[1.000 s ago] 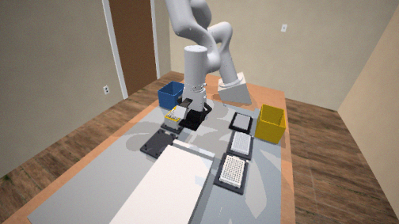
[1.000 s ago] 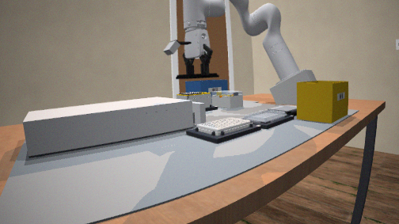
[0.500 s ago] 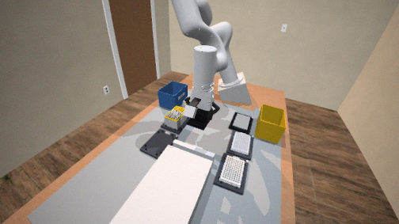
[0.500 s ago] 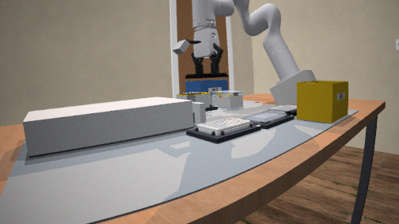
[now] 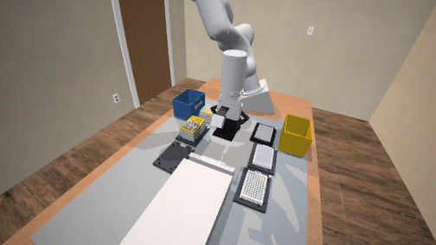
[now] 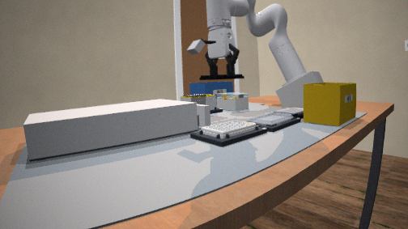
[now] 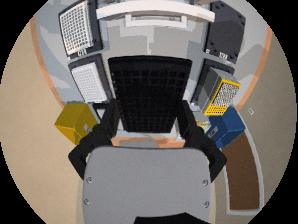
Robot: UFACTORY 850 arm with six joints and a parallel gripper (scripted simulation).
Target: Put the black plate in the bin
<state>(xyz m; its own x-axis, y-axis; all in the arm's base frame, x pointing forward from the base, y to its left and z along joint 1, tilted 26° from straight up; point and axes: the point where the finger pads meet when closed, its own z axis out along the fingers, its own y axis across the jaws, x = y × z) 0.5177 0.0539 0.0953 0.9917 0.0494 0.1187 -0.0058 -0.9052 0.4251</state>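
My gripper point(image 5: 227, 122) is shut on the black plate point(image 5: 227, 132) and holds it level in the air above the middle of the bench, between the tip box and the row of plates. In the exterior view the gripper point(image 6: 221, 67) carries the plate point(image 6: 221, 77) well above the bench. In the wrist view the black plate point(image 7: 149, 92) sits between my two fingers. The yellow waste bin W1 point(image 5: 296, 135) stands upright at the bench's right edge; it also shows in the exterior view point(image 6: 329, 103) and in the wrist view point(image 7: 75, 123). The dark nest N2 point(image 5: 173, 157) is empty.
A blue bin point(image 5: 189, 103) stands at the back left. A yellow-topped tip box point(image 5: 193, 126) sits beside it. The long white cooler point(image 5: 186, 205) fills the front. Three nests with plates point(image 5: 263, 133) point(image 5: 264, 157) point(image 5: 253, 186) line up left of W1.
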